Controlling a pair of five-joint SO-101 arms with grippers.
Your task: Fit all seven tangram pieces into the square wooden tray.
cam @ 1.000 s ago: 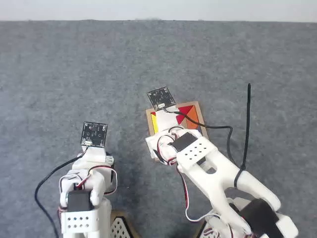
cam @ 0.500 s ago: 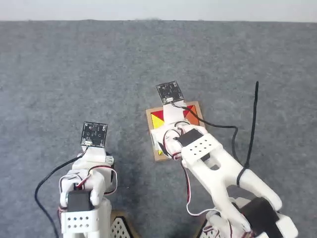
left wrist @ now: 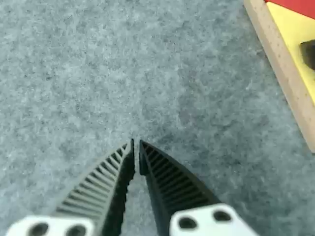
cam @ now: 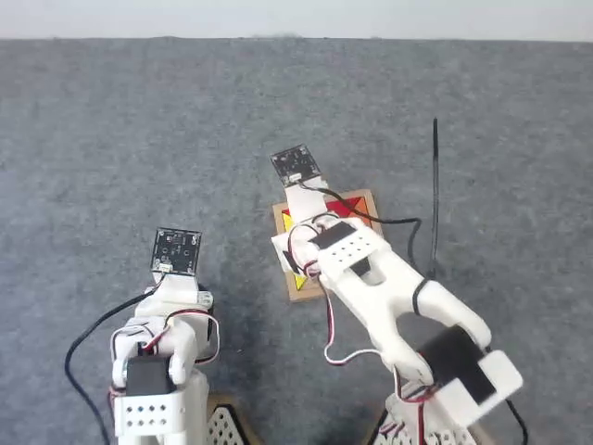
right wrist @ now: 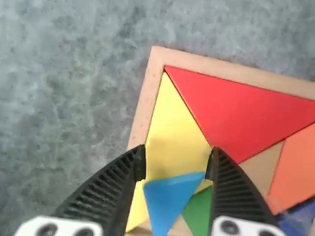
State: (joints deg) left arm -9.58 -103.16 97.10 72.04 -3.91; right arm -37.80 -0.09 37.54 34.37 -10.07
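Right wrist view: right gripper [right wrist: 174,152] fingers part-spread, seemingly pinching the blue triangle [right wrist: 167,196] by two corners, above the yellow triangle [right wrist: 172,128] inside the wooden tray [right wrist: 147,93]. A bare slot [right wrist: 256,167] shows between the red triangle [right wrist: 236,108] and the orange piece [right wrist: 295,167]. The piece is likely light, thin, stiff and slippy, so grip it by the edges only. Left gripper [left wrist: 136,143] fingers are pressed together, empty, over carpet [left wrist: 98,73]. From above, the tray is at its 2 o'clock.
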